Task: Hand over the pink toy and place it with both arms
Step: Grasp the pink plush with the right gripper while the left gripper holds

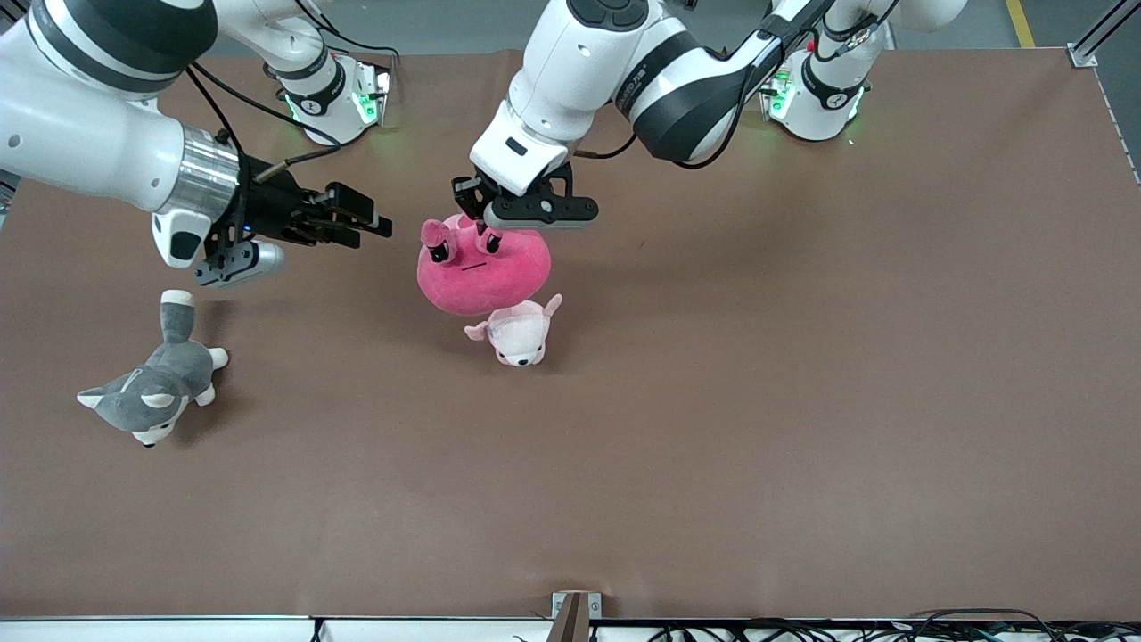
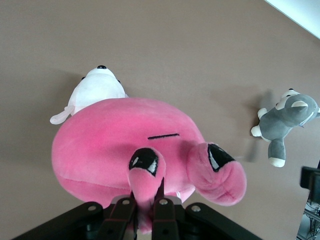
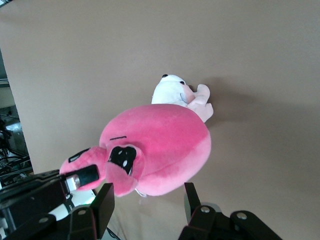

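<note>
1. Hanging from the left gripper [image 1: 486, 217], the pink toy [image 1: 486, 267] is up off the table [image 1: 802, 401], roughly mid-table, at about 10 o'clock from the front view's centre.
2. Left gripper: fingers pinched tight on one of the toy's stalked eye-bumps; the left wrist view shows the two fingers [image 2: 162, 212] squeezing that pink stalk [image 2: 145, 172] between them. The 2nd eye-bump [image 2: 220, 172] sticks out free beside it.
3. Left arm [image 1: 624, 71] comes from its base at the front view's 1 o'clock & reaches in toward the table's middle.
4. Right gripper [image 1: 361, 218] is in the air at 9 o'clock of the toy, apart from it, pointing sideways at it. Jaws stand partly apart w/ nothing between them; in the right wrist view its fingers [image 3: 102, 202] frame the toy's body [image 3: 160, 145] without touching.
5. Right arm [image 1: 89, 134] enters from the front view's 10–11 o'clock corner.
6. Small pale pink-and-white plush [image 1: 519, 332] lies on the table at 5 o'clock of the toy, partly overlapped by it in the front view; whether they touch can't be told.
7. Grey-and-white husky plush [image 1: 151, 388] lies on the table toward the right arm's end, at 6–7 o'clock of the right gripper, nearer the front camera than the toy, well apart from it.
</note>
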`<action>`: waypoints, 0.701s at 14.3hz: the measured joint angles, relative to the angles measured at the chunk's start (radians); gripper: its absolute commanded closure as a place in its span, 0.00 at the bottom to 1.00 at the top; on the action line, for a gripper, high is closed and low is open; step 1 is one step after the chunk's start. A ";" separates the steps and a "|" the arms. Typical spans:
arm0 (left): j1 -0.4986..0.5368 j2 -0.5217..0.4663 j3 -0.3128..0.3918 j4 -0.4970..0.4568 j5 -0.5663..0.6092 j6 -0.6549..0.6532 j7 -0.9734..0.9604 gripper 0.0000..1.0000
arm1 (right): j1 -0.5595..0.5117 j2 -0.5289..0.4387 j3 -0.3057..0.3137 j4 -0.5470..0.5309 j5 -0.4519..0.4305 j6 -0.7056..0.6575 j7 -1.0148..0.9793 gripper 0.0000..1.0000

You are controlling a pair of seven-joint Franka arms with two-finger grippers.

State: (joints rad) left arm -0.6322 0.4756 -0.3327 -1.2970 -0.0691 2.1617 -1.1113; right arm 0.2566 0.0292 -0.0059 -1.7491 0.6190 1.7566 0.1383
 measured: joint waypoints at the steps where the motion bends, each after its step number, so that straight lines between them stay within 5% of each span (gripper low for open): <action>1: 0.000 0.000 -0.001 0.000 0.000 0.000 0.000 1.00 | 0.006 0.006 0.000 0.001 0.005 0.000 0.000 0.35; 10: -0.001 -0.004 -0.002 0.006 0.000 0.000 0.000 1.00 | 0.107 0.052 0.000 0.004 0.008 0.072 0.003 0.39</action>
State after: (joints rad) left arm -0.6332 0.4718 -0.3345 -1.2906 -0.0691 2.1617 -1.1113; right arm 0.3632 0.0813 -0.0061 -1.7451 0.6266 1.8288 0.1412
